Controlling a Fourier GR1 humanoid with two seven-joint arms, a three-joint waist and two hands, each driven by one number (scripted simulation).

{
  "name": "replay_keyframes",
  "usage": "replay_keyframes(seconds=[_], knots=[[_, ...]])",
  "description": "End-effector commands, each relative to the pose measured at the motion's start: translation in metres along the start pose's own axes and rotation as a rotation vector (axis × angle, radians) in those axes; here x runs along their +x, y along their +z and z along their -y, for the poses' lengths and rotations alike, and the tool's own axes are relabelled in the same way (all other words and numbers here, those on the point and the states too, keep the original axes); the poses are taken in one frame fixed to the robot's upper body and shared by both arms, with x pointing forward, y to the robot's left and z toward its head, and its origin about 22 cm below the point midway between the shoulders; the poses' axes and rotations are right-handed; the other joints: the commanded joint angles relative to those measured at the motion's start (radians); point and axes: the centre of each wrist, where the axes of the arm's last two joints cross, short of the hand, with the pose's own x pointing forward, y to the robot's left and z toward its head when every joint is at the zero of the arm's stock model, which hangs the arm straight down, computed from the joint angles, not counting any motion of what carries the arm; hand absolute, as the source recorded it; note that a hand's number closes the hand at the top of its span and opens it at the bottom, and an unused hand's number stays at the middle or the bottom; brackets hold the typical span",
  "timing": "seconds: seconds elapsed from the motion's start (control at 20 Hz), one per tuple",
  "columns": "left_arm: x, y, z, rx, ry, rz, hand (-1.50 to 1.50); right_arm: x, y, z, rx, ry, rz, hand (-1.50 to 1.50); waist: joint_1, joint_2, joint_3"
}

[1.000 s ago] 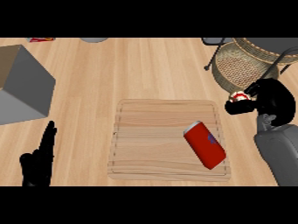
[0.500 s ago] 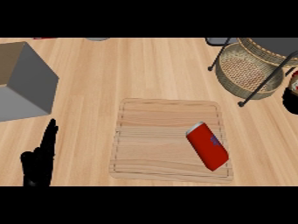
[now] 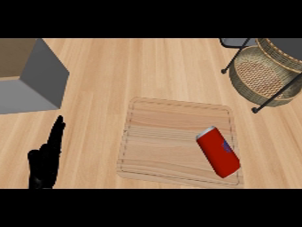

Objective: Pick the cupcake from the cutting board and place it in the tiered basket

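Left hand: our left hand (image 3: 45,162) rests at the lower left of the head view, fingers straight and pointing up, holding nothing, well apart from the cutting board.

Right hand: it shows nowhere in this view, so we cannot tell how its fingers stand or whether it carries anything.

Cutting board: the cutting board (image 3: 166,128) lies just right of centre, nearer to us than the basket. No cupcake sits on it.

Red can: a red can (image 3: 218,151) lies on its side on the board's right half, its long axis running from upper left to lower right.

Cupcake: we see it neither on the board nor in the visible part of the basket; where it is we cannot say.

Tiered basket: the tiered basket (image 3: 265,80) stands at the upper right, beyond the board's far right corner, woven bowl open upward within a dark wire frame.

Key relation: the basket lies far to the right, so we judge the right arm the nearer one; the frame's struts would crowd any approach.

Grey box: a grey box (image 3: 19,82) stands far left, out of the way.
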Motion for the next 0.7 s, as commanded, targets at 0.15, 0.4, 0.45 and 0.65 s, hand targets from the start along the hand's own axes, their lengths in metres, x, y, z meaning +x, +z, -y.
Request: replay_keyframes(seconds=[0.15, 0.4, 0.45, 0.65], knots=[[-0.018, 0.010, 0.020, -0.076, 0.008, -0.055, 0.00, 0.015, -0.036, 0.007, 0.012, 0.113, -0.260, 1.50, 0.029, 0.014, -0.004], [0.007, -0.009, 0.022, -0.069, 0.016, -0.037, 0.00, 0.017, -0.072, -0.004, 0.050, 0.103, -0.266, 1.50, 0.034, 0.017, -0.001], [-0.005, -0.007, 0.014, -0.077, -0.005, -0.045, 0.00, 0.023, -0.091, -0.003, 0.064, 0.099, -0.270, 1.50, 0.044, 0.020, -0.002], [-0.007, -0.013, 0.022, -0.082, 0.012, -0.031, 0.00, 0.036, -0.093, -0.032, 0.116, 0.113, -0.239, 1.50, 0.042, 0.020, -0.002]])
